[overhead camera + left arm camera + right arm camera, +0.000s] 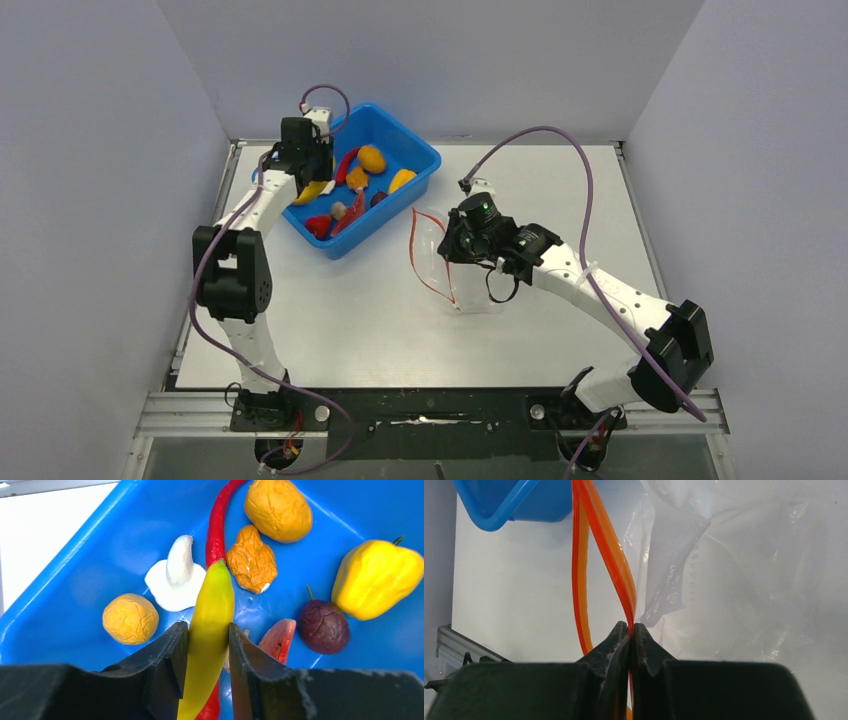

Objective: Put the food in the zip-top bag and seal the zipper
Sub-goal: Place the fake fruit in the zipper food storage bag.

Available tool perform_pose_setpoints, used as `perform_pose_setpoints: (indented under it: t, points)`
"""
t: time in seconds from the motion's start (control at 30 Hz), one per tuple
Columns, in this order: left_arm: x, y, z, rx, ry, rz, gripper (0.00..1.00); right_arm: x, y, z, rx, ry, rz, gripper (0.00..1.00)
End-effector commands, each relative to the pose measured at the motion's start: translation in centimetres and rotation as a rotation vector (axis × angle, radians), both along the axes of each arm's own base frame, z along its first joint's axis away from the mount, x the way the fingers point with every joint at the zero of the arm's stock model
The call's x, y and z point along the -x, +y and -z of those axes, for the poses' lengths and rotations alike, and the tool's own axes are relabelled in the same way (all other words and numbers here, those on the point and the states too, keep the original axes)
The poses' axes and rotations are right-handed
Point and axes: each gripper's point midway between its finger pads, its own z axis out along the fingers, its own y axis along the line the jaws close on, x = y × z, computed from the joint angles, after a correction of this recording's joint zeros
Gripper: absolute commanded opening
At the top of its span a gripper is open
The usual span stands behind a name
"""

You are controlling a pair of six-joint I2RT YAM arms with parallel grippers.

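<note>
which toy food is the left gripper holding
The yellow banana, squeezed between the left gripper's fingers; the red chili, white garlic and the rest lie loose.

Pale grey walls [90, 150] enclose a white table [380, 330] with an aluminium rail [180, 412] along its near edge.
</note>
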Motion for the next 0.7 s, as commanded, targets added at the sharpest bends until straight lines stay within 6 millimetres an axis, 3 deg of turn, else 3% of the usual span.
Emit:
perform_pose_setpoints:
  t: [0.0,0.27,0.5,0.67]
  points:
    - [0.7,0.4,-5.5,0.053,-0.114,-0.055,0.04,-0.1,1.4,-2.8,-0.104,-0.058,-0.017,0.0]
    - [3.8,-2.4,-11.4,0.27,-0.211,0.009,0.03,0.1,3.1,-3.9,-0.189,-0.035,-0.041,0.0]
    - [8.6,-5.9,-16.8,0.531,-0.298,0.131,0.0,0.4,3.7,-4.3,-0.253,-0.004,-0.027,0.0]
    - [12.2,-7.9,-19.5,0.705,-0.321,0.222,0.0,0.7,4.6,-4.5,-0.318,0.023,-0.034,0.0]
